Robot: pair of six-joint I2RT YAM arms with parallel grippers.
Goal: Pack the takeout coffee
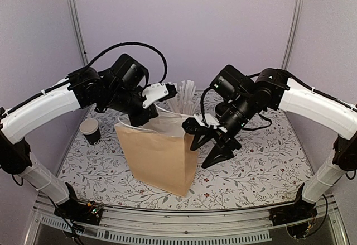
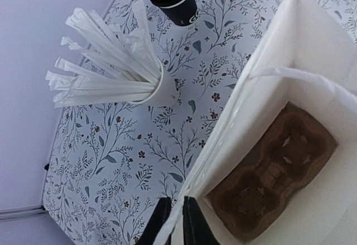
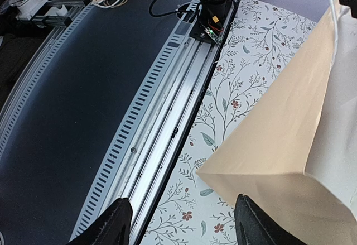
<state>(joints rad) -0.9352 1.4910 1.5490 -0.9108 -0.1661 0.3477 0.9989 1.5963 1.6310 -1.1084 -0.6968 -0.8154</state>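
A black cup with a black lid (image 2: 174, 0) stands on the floral table beyond the straws, seen only in the left wrist view. At the table's left stands a dark lidless cup with a white inside (image 1: 91, 130). A brown paper bag (image 1: 159, 153) stands upright in the middle, white inside (image 2: 312, 61). A brown pulp carrier (image 2: 273, 172) lies on its bottom. My left gripper (image 2: 173, 206) (image 1: 149, 114) is shut on the bag's back rim, one finger on each side of the paper. Just right of the bag, my right gripper (image 3: 184, 228) (image 1: 207, 151) hangs open, holding nothing.
A white cup of paper-wrapped straws (image 2: 159, 89) (image 1: 183, 101) stands behind the bag. The metal rail (image 3: 167, 122) runs along the table's near edge, with dark floor beyond. Purple walls close the back and sides.
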